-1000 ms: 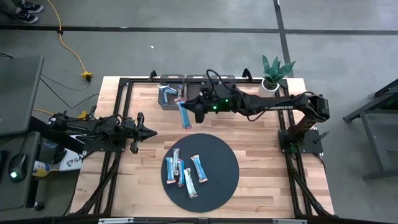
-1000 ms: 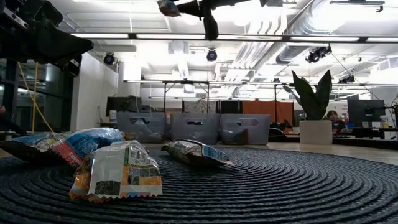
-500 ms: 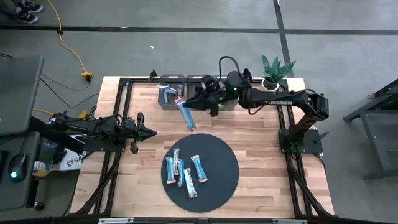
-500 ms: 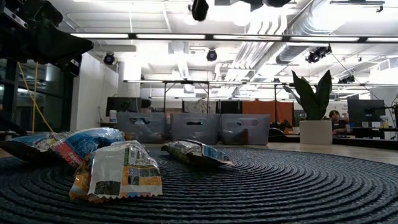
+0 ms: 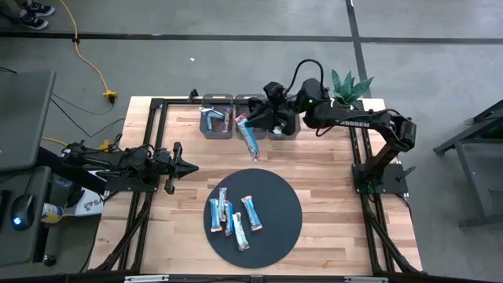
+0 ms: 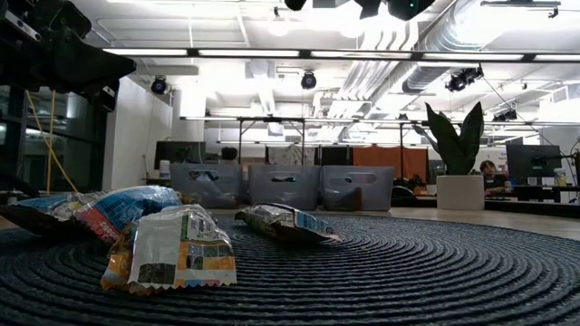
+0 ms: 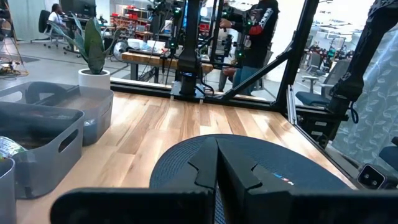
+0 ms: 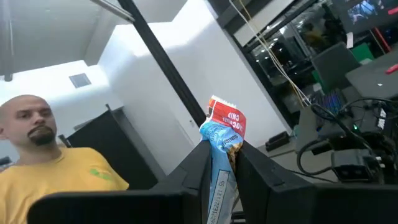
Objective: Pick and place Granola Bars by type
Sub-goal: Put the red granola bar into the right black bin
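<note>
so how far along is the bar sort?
Done: at least one blue bar lies in the leftmost grey bin. In hand: the right tool is shut on a blue and red bar, hanging over the bin row's front edge, not yet released. Left: about five bars on the dark round mat. The left tool is parked, shut, at the table's left.

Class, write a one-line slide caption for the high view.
Right gripper carries a light blue foil-wrapped granola bar above grey bins; five more wait on the dark round mat.

"CHIP" on held granola bar (image 8: pixel 225 119), other wrapper print unreadable
</note>
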Motion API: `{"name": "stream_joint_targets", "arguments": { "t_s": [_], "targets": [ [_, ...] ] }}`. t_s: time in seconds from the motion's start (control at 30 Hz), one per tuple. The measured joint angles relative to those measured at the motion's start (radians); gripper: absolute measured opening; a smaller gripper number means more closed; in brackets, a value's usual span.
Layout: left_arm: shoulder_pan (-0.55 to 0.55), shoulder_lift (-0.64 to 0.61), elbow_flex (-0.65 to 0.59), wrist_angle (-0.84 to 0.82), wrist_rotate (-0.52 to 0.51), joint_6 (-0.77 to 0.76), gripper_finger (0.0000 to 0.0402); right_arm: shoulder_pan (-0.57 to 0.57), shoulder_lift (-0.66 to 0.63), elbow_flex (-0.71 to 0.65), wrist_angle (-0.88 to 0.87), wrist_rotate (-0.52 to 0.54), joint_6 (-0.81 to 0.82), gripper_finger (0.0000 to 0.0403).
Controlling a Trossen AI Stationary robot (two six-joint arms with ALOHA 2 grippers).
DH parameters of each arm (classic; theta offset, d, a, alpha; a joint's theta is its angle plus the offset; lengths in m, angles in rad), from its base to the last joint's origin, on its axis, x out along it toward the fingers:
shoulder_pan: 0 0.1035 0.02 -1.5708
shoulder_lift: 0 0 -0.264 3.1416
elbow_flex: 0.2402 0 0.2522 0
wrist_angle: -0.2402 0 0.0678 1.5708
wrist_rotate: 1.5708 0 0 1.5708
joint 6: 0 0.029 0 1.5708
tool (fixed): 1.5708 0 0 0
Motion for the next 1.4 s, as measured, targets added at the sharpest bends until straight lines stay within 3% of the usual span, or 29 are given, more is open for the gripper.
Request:
{"name": "stream_joint_targets", "arguments": {
  "t_s": [0.47, 0.73, 0.9, 1.07, 1.4],
  "targets": [
    [0.000, 0.000, 0.000, 0.000, 0.000, 0.000, 0.0001, -0.173, 0.000, 0.000, -0.109, -0.028, 0.026, 0.0034],
    [0.000, 0.000, 0.000, 0.000, 0.000, 0.000, 0.0001, -0.296, 0.000, 0.000, -0.440, 0.004, -0.060, 0.0033],
    [0.000, 0.000, 0.000, 0.000, 0.000, 0.000, 0.0001, -0.366, 0.000, 0.000, -0.786, 0.148, -0.182, 0.0032],
    [0.000, 0.000, 0.000, 0.000, 0.000, 0.000, 0.0001, -0.416, 0.000, 0.000, -1.079, 0.358, -0.306, 0.0032],
    [0.000, 0.000, 0.000, 0.000, 0.000, 0.000, 0.0001, -0.431, 0.006, 0.000, -1.332, 0.755, -0.458, 0.0032]
  ]
}}
